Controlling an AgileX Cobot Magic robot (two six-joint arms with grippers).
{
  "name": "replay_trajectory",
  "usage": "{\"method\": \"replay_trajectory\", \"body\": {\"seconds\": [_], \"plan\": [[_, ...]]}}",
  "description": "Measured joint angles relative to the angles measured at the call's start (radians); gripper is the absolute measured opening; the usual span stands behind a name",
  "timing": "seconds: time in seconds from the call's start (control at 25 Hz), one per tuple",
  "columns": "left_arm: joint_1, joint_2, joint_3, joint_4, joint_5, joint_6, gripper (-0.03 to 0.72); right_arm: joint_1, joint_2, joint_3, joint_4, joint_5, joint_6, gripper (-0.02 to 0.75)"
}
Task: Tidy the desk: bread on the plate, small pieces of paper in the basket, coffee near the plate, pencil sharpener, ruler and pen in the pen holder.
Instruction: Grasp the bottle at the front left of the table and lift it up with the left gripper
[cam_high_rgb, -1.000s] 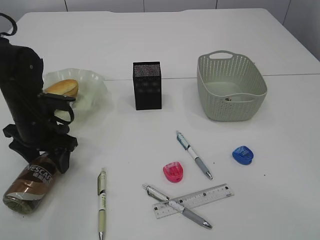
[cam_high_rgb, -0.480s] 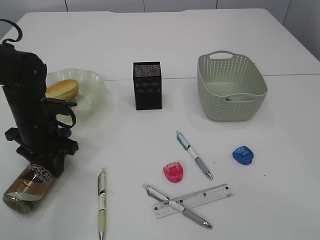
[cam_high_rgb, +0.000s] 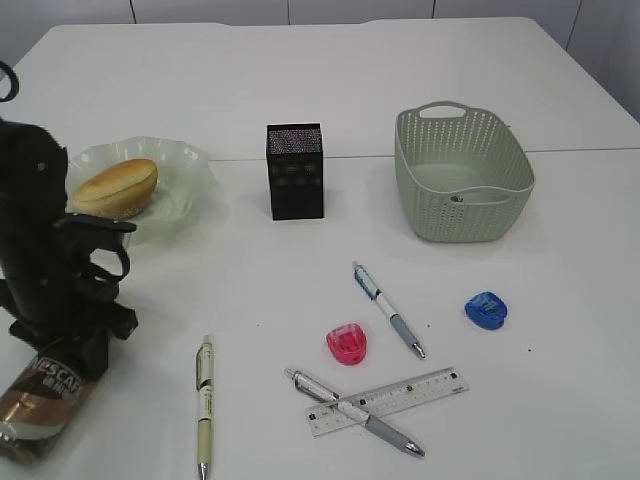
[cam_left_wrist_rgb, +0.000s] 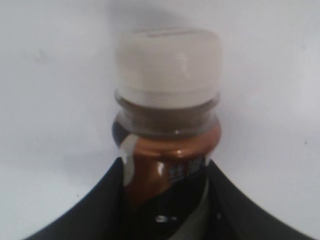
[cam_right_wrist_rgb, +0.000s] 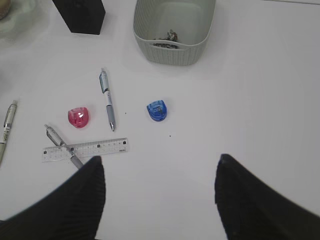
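Note:
My left gripper (cam_high_rgb: 72, 348) is shut on the neck end of the brown coffee bottle (cam_high_rgb: 38, 397), which lies tilted at the desk's front left; the left wrist view shows its white cap (cam_left_wrist_rgb: 167, 70) beyond the jaws (cam_left_wrist_rgb: 165, 200). The bread (cam_high_rgb: 115, 187) lies on the green plate (cam_high_rgb: 190, 165). The black pen holder (cam_high_rgb: 295, 172) and the basket (cam_high_rgb: 462, 175) stand behind. Paper wads (cam_right_wrist_rgb: 167, 36) lie in the basket (cam_right_wrist_rgb: 175, 55). Three pens (cam_high_rgb: 204, 400) (cam_high_rgb: 388, 310) (cam_high_rgb: 355, 412), the ruler (cam_high_rgb: 400, 398), a pink sharpener (cam_high_rgb: 346, 343) and a blue sharpener (cam_high_rgb: 486, 310) lie on the desk. My right gripper (cam_right_wrist_rgb: 160, 195) is open and empty above the desk.
One pen lies across the ruler (cam_right_wrist_rgb: 95, 148). The desk (cam_high_rgb: 560, 380) ends close to the bottle at the front left. A seam runs across the tabletop behind the pen holder (cam_right_wrist_rgb: 80, 15).
My left arm has moved left and toward the front edge with the coffee bottle in its jaws. The bread and plate are now uncovered.

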Motion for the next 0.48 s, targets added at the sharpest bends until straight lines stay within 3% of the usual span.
{"method": "replay_trajectory", "body": {"seconds": [0.24,0.48], "plan": [[0.006,-0.286,0.267,-0.024,-0.250,-0.037,0.283,0.000,0.000,0.000,0.000,0.000,0.000,0.504],[0.039,-0.618,0.417,-0.065,-0.523,-0.047,0.281,0.000,0.000,0.000,0.000,0.000,-0.002,0.504]]}}
